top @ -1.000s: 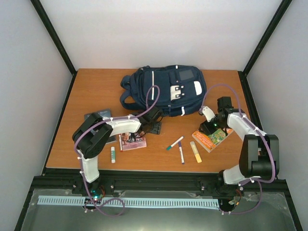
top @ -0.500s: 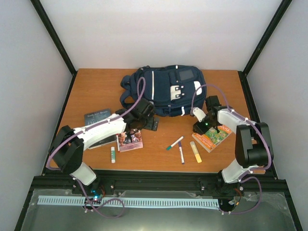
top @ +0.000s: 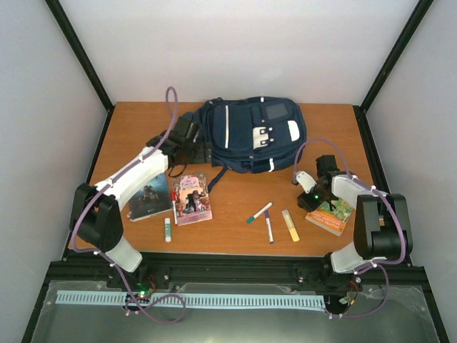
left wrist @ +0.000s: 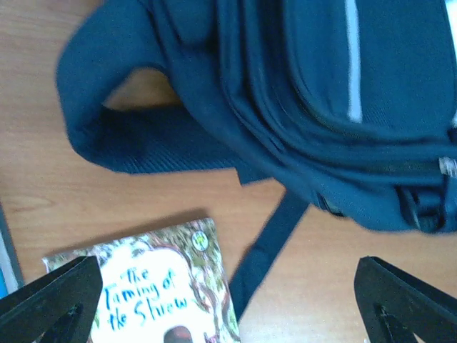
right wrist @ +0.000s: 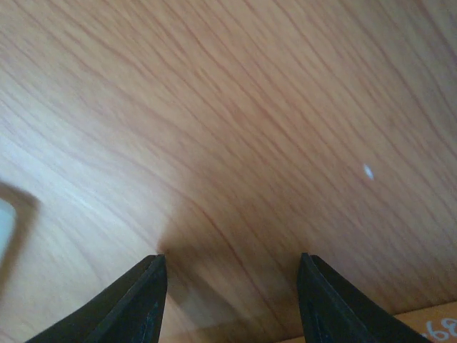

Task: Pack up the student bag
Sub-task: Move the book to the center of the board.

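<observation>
Two arms reach over a wooden worktop (top: 136,136). The bag (top: 250,134) is the biggest thing. It lies flat at the far middle of the worktop with the front pockets up, and its straps trail to the left and the near side.

The left arm (top: 136,175) stretches to the left side of the bag. The left fingers (left wrist: 57,300) are spread wide with nothing between them, above a strap and a book. This book (top: 191,198), with "The Taming of the Shrew" on its cover, lies near the bag. One strap runs just beside its right edge. A dark book (top: 148,197) lies just left of it, partly under the left arm.

An orange book (top: 334,214) lies at the right, partly under the right arm (top: 357,189). The right fingers (right wrist: 136,300) stand apart over bare wood and hold nothing. A corner of the orange book is just beside them.

Between the books lie a green marker (top: 260,212), a purple marker (top: 268,227) and a yellow highlighter (top: 290,226). A glue stick (top: 168,229) lies near the dark book.
</observation>
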{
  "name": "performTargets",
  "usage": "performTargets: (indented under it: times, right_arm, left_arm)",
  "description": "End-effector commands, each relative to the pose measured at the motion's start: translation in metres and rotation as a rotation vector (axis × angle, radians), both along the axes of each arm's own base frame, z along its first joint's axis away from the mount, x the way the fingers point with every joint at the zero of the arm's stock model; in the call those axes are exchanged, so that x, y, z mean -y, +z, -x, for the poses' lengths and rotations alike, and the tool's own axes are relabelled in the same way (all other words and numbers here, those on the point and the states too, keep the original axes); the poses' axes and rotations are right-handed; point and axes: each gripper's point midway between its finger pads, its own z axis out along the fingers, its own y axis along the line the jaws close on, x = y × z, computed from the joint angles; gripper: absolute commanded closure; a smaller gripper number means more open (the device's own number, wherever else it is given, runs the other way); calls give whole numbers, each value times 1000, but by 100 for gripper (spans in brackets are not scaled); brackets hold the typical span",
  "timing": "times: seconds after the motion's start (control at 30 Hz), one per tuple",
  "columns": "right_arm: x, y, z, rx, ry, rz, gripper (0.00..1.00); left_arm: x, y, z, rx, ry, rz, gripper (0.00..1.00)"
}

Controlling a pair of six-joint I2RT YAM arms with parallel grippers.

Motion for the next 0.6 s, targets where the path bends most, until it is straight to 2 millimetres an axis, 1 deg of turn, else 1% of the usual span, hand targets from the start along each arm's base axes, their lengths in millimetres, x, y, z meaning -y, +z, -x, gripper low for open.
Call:
performTargets:
  times: [0.0, 0.1, 0.2, 0.27, 0.33, 0.4, 0.47, 0.5, 0.57]
  right_arm:
    - [29, -6, 24, -55, -30, 59, 48]
    - [29, 2, 26, -48, -41, 34, 48]
    - [13, 24, 20, 0, -34, -65, 48]
    - [2, 42, 8, 40, -46, -141, 44]
    - [-9, 64, -9, 86, -59, -222, 42]
    - [-20, 82, -23, 106, -64, -307, 41]
    - [-33, 97, -33, 112, -54, -395, 40]
    - [-38, 102, -36, 116, -38, -434, 40]
    - [-42, 103, -46, 125, -48, -466, 39]
  left_arm:
    - [-16, 15, -33, -2, 71, 81, 0]
    - [-31, 13, -59, -1, 116, 93, 0]
    - [-42, 7, -90, -15, 138, 170, 4]
    - [-54, -4, -111, -28, 165, 209, 4]
    - [-60, -13, -131, -30, 169, 244, 4]
    - [-61, -24, -150, -38, 146, 252, 3]
    - [-57, -37, -165, -46, 100, 243, 0]
    - [-55, -45, -170, -52, 82, 237, 0]
    - [-48, -58, -177, -65, 40, 247, 0]
